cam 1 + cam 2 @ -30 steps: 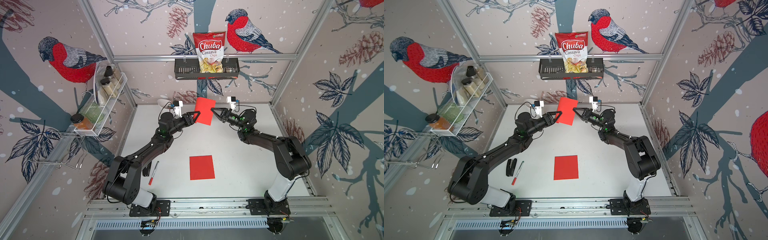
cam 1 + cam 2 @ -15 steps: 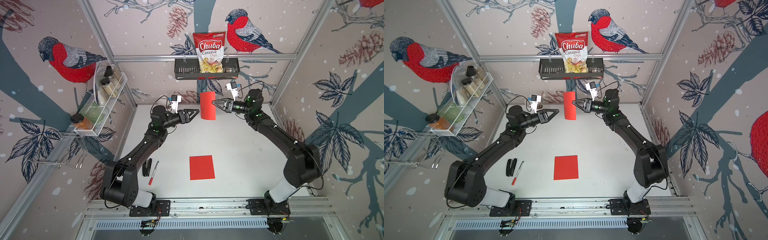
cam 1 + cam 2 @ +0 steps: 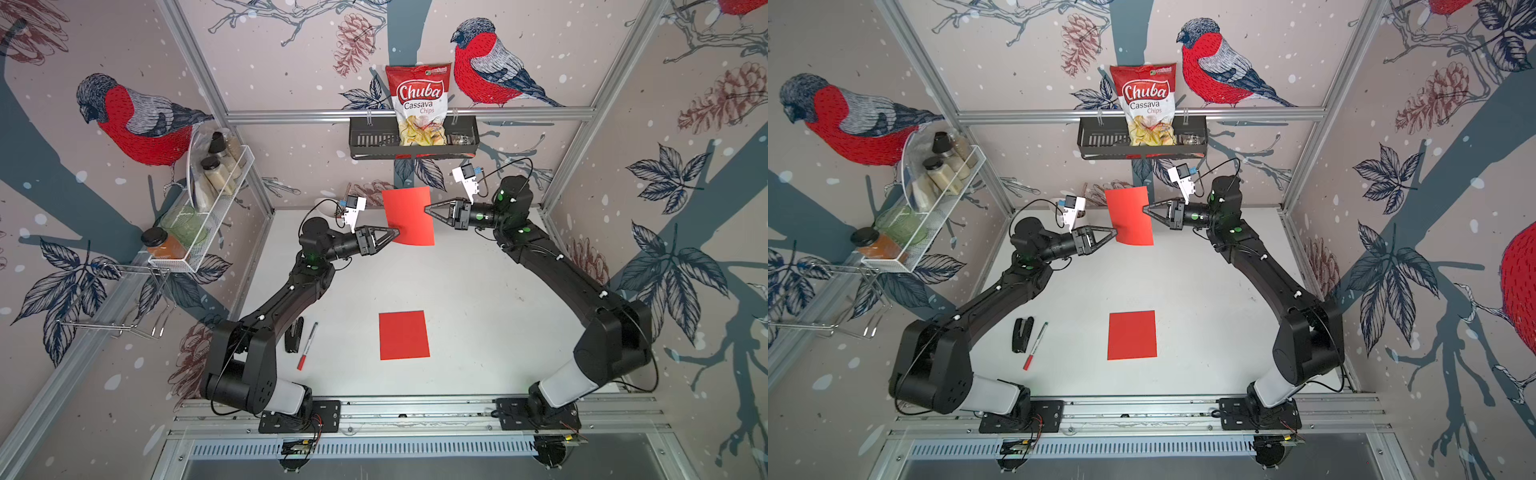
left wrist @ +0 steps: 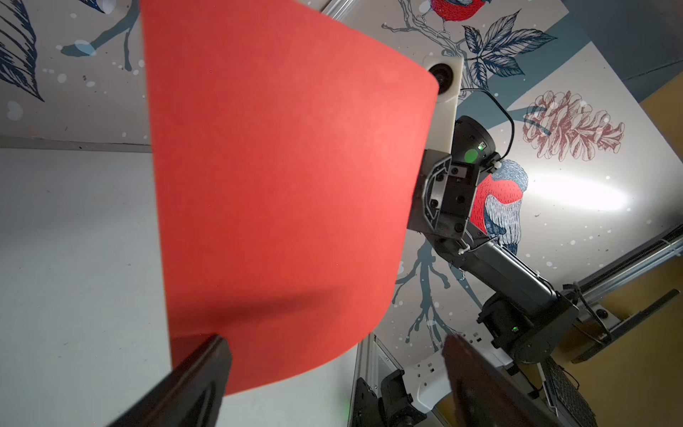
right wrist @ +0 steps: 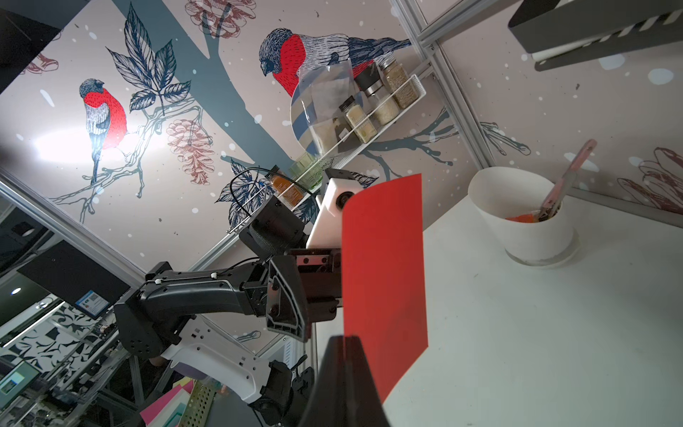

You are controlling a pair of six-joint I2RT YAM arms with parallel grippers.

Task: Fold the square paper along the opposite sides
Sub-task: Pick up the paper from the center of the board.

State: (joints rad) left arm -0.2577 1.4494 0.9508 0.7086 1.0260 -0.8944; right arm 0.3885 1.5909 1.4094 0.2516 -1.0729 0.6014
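Above white table, right gripper pinches raised red paper; left gripper stands spread, seemingly straddling its edge.

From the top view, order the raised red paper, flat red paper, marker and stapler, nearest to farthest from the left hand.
1. Raised red paper, at the left hand's fingertips.
2. Flat red paper, lying mid-table.
3. Marker and stapler, side by side on the table's left: too close to call.

Two red papers: held paper at 12 o'clock, flat paper at 6 (lower down) — one pen, one chips bag.
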